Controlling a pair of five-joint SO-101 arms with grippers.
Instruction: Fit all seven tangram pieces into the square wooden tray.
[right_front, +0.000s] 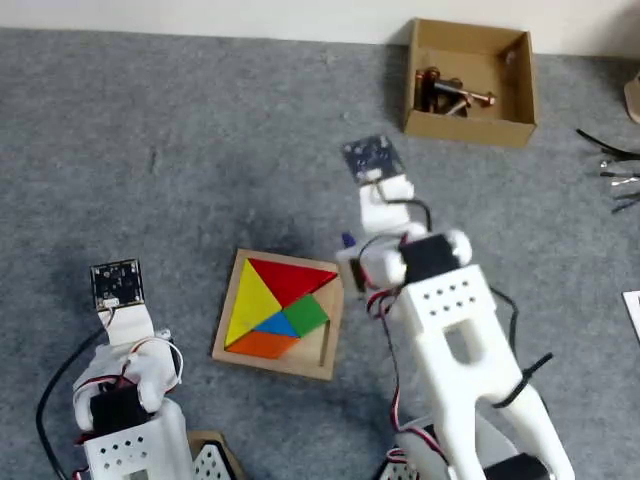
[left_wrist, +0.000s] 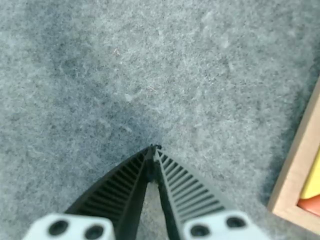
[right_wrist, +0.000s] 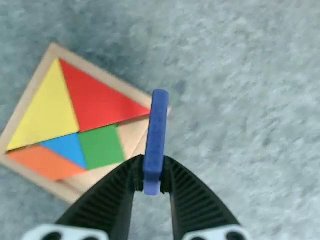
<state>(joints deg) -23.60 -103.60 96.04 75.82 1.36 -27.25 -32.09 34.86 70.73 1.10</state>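
Right arm's tool (right_wrist: 152, 167) pinching a dark blue flat tangram piece (right_wrist: 157, 130) on edge, jaws clamped on its lower end. That piece sits by the corner of the square wooden tray (right_wrist: 46, 56) where the red large triangle (right_wrist: 95, 100) comes to a tip; can't tell whether it touches the rim. Tray lies on the grey felt surface (right_front: 180, 150), between the two arms. Five pieces lie flat in it: red triangle, yellow large triangle (right_front: 250, 305), green square (right_front: 306, 314), light blue small triangle (right_front: 277, 325), orange piece (right_front: 262, 344) along the near edge. Bare wood strip shows beside the green square. Left arm's tool (left_wrist: 152, 150) pressed together, nothing in it, over bare felt just beside the tray. Open cardboard box (right_front: 465, 130) with copper-coloured metal parts (right_front: 450, 92) at the far edge, well apart.
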